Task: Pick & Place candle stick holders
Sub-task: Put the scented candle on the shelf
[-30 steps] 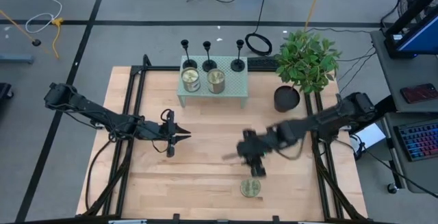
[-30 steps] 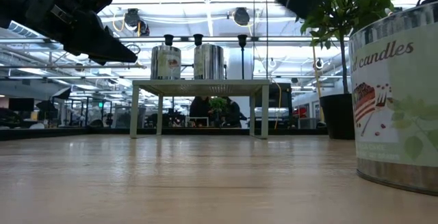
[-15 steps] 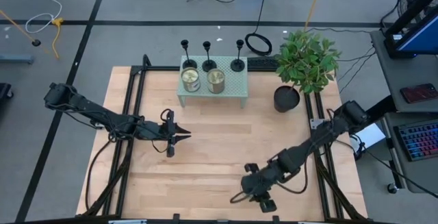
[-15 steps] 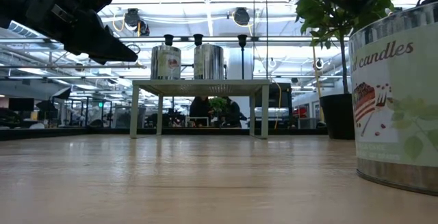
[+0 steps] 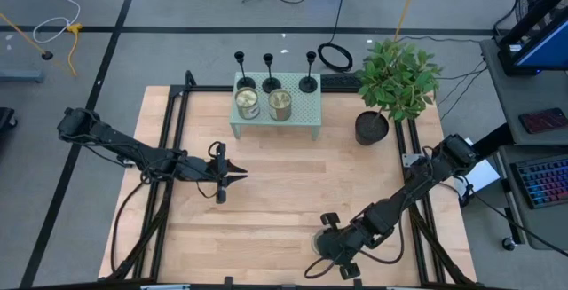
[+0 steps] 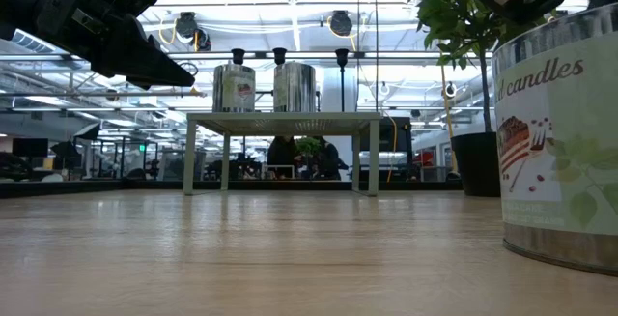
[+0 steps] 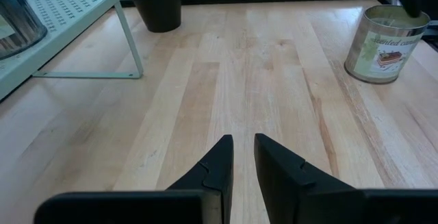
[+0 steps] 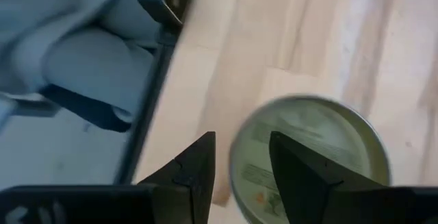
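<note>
The wooden table (image 5: 284,192) fills most of the high view, with a potted plant (image 5: 395,82) standing at its far right corner in a black pot (image 5: 372,128). At the far edge, near the middle, sits a pale-green perforated shelf (image 5: 297,111) on thin legs. Two candle tins (image 5: 260,104) stand side by side on the shelf's left part. The three black candle stick holders (image 5: 271,70) stand upright in a row along the shelf's back edge, two behind the tins and one further right, apart from the others. The left arm reaches in from the table's left side, and the left gripper (image 5: 232,179) hangs above bare wood at mid-table, its fingers (image 7: 212,166) nearly together with only a narrow gap and nothing between them. The right arm stretches toward the near edge, where the right gripper (image 8: 239,162) hovers over a third candle tin (image 8: 308,159) standing close to the table's near edge; its fingers are parted, one over the tin's top and the other outside its rim, grasping nothing.
</note>
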